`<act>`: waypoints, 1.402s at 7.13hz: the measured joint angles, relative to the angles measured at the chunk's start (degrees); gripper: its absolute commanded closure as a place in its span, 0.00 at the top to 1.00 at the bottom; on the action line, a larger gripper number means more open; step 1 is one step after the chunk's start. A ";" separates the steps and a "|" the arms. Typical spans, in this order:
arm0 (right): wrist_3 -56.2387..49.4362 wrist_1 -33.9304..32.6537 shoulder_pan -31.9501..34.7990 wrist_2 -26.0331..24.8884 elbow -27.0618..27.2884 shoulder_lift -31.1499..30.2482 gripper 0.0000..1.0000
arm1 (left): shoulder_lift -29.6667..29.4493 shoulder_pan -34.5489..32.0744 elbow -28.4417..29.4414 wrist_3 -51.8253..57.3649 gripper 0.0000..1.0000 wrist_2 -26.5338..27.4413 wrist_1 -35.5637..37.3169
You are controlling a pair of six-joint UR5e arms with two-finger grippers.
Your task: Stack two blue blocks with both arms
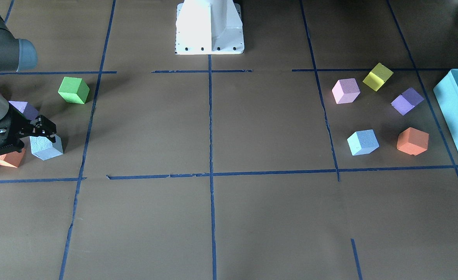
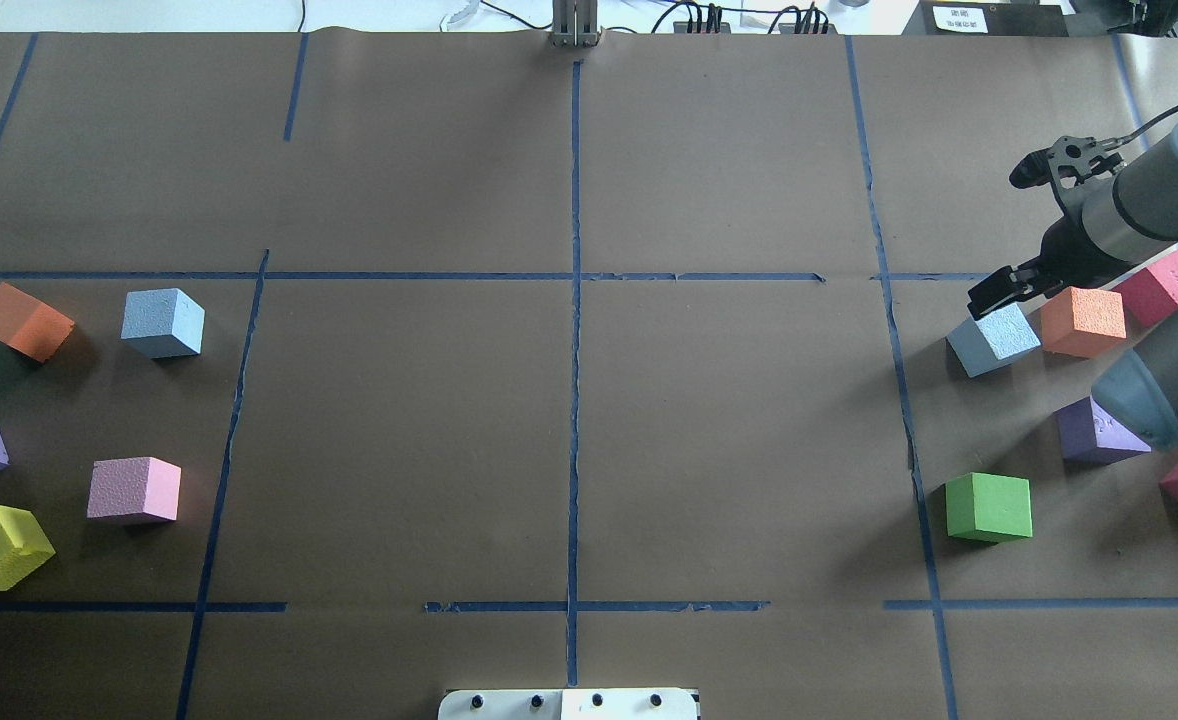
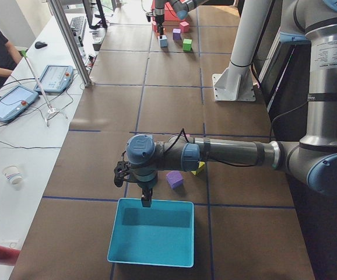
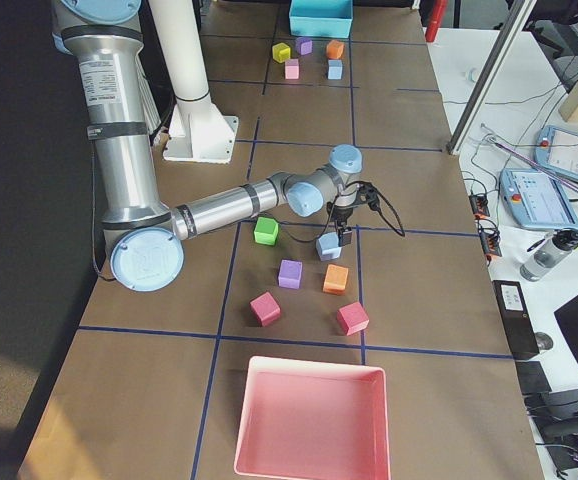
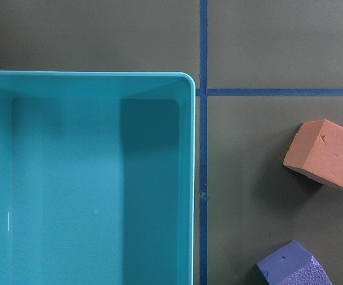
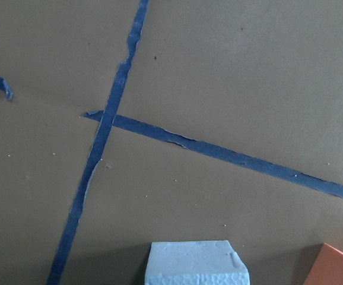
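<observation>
Blue block (image 1: 47, 149) under right gripper (image 1: 48, 131), claw open; left gripper (image 3: 146, 202) only in side view, claw state untellable

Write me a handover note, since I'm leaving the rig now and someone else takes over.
Right gripper looks open, poised over one blue block, on the table beside an orange block.
Left gripper hangs above the teal box; open or shut, I cannot tell.
The other blue block lies untouched on the left arm's side.
Nothing is stacked yet; both grasp and stack remain.
</observation>
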 measured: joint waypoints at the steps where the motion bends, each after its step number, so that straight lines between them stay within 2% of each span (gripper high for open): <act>1: 0.26 0.79 -1.03 -0.60 -0.69 0.02 1.00 | 0.00 -0.03 0.00 0.00 1.00 0.00 0.00; 3: 0.34 1.12 -2.32 -1.24 -1.18 -0.50 1.00 | 0.00 -0.02 0.00 0.00 1.00 -0.06 0.00; 4: 0.33 1.11 -2.53 -1.39 -1.40 -0.96 0.95 | 0.00 -0.01 -0.03 0.00 1.00 -0.06 0.00; 5: 0.34 1.07 -2.63 -1.45 -1.66 -1.29 0.49 | 0.00 0.00 -0.06 0.00 1.00 -0.05 0.00; 6: 0.52 1.08 -2.67 -1.47 -1.87 -1.35 0.16 | 0.00 0.01 -0.07 0.00 1.00 -0.06 0.00; 7: 0.74 1.11 -2.70 -1.47 -1.90 -1.20 0.03 | 0.00 -0.01 -0.09 0.00 1.00 -0.08 0.00; 10: 0.93 0.19 -2.50 -1.10 0.05 -0.55 0.00 | 0.00 -0.03 -0.25 0.00 1.00 -0.09 0.00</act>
